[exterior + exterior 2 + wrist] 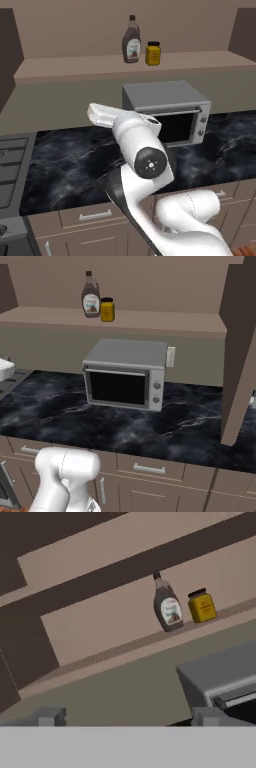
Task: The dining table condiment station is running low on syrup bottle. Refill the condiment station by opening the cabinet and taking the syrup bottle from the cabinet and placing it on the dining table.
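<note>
1. My gripper (127, 717) is spread wide and holds nothing; in the hand view its two finger tips rise well apart, with the shelf scene visible between them.
2. The syrup bottle (131, 40) stands upright on the cabinet (125, 64) shelf, roughly midway along the stretch of shelf I can see and about halfway between its front and back edges. It is dark brown with a narrow neck, a dark cap and a pale label.
3. Just beside it, toward the shelf's right end, sits a short yellow jar (153, 53) with a black lid. The two look nearly touching, so I judge that side of the bottle leaves little room for a finger.
4. The cabinet interior is exposed: I see the bare shelf and back wall, with dark door panels swung out at the sides. I judge the opening step done.
5. Below the shelf, a grey toaster oven (125, 376) stands on the black marble counter (60, 416), toward its back edge and directly under the bottle and jar.
6. My hand sits low, out in front of the oven and well apart from the bottle, pointed up toward the shelf.
7. What is left, as I judge it: reach up over the oven, close on the bottle, lift it out, carry it to the dining table and set it down upright. The task is at an early stage, with the bottle untouched.
</note>
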